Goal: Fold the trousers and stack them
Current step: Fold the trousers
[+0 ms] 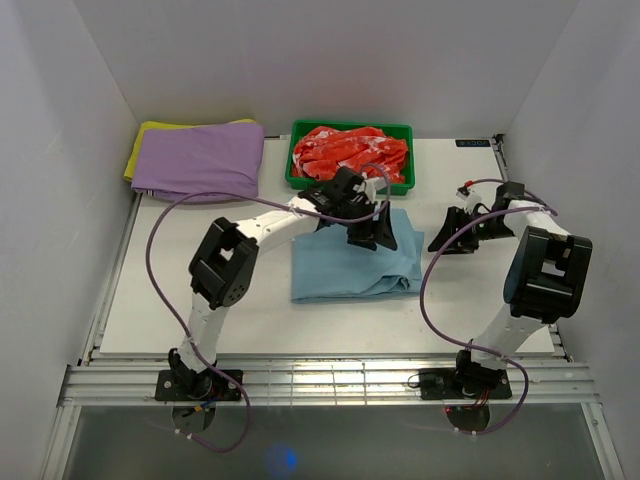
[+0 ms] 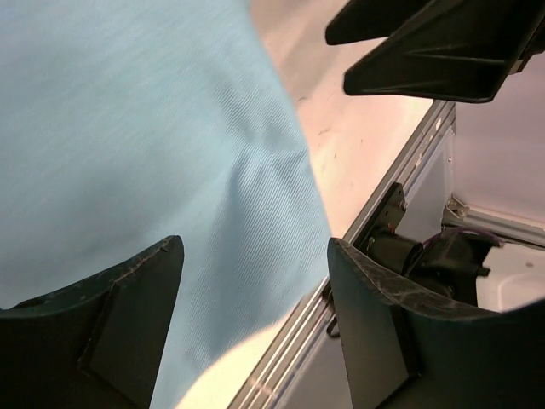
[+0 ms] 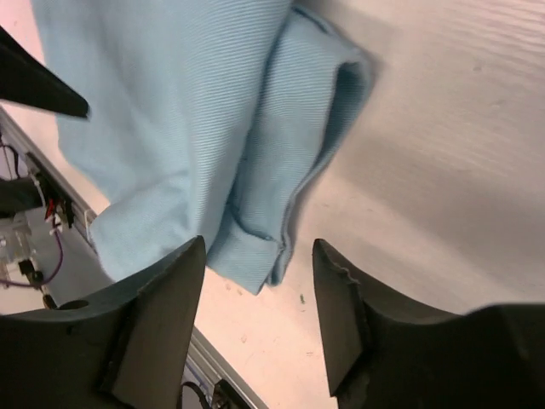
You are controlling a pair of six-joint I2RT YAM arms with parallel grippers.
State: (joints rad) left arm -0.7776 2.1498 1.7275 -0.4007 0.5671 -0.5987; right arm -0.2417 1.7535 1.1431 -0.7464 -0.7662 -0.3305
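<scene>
**Position.** The trousers [image 1: 350,268] lie folded into a rough rectangle at the centre of the table [image 1: 180,290], just in front of the green bin [image 1: 411,160] that holds the red-and-white cloth [image 1: 350,152]. The purple folded garment [image 1: 200,160] sits at the far left, well apart from them.

**Tools.** The left gripper [image 1: 372,232] hangs over the far right corner of the trousers. In its wrist view its fingers [image 2: 140,281] stand wide apart, with blue cloth beneath and nothing pinched. The right gripper [image 1: 452,235] is just beside the trousers' right edge. Its jaws are parted over bare table and hold nothing.

**Findings.** The fold is not square. The right wrist view shows the layers offset at the near corner [image 3: 255,264], with a hem protruding and the edge puffed.

**Risks, as judged.**
1. The left fingertips are well above the cloth. A sideways withdrawal from lower down could drag the top layer and open the fold.
2. If the bundle is lifted to a stack by a pinch on the upper layer alone, the lower layers may drop away and the trousers unroll.
3. A pinch at the offset corner may catch only some of the layers.
4. The left arm reaches close by the bin. A wide swing could snag its rim or the cloth in it.
</scene>
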